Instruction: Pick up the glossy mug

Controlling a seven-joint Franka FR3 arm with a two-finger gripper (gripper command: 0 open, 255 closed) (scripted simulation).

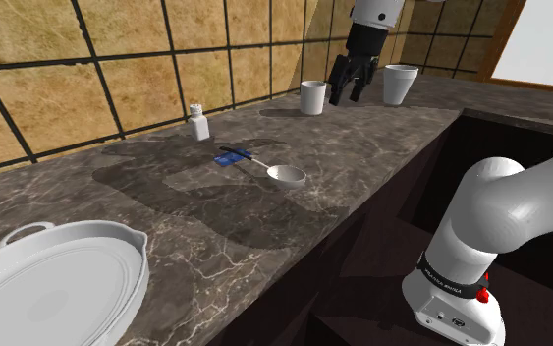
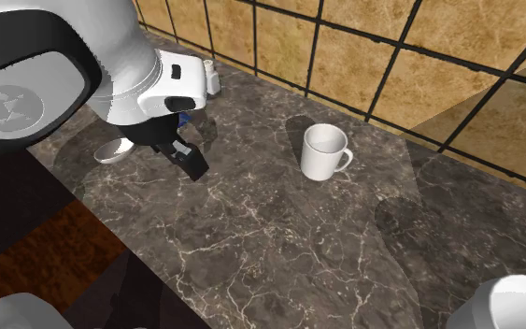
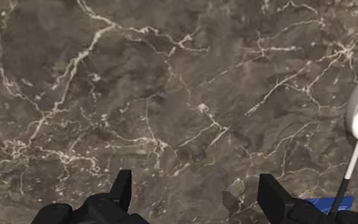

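Both fingers [image 3: 123, 188] of the pincer [image 1: 349, 94] stand apart near the white mug [image 1: 313, 97].

Dark, white-veined counter [image 1: 166, 211] under a tan tiled wall [image 1: 117, 69].
In the shoulder view, a white shaker [image 1: 198, 122] stands far back, near the wall. Nearer and to its right lies a spoon [image 1: 284, 176], its white bowl toward the counter's edge and its dark handle ending at a blue piece [image 1: 227, 160]. A big white dish [image 1: 58, 285] with a loop handle sits at the near left. A white cup [image 1: 400, 84] stands far right.
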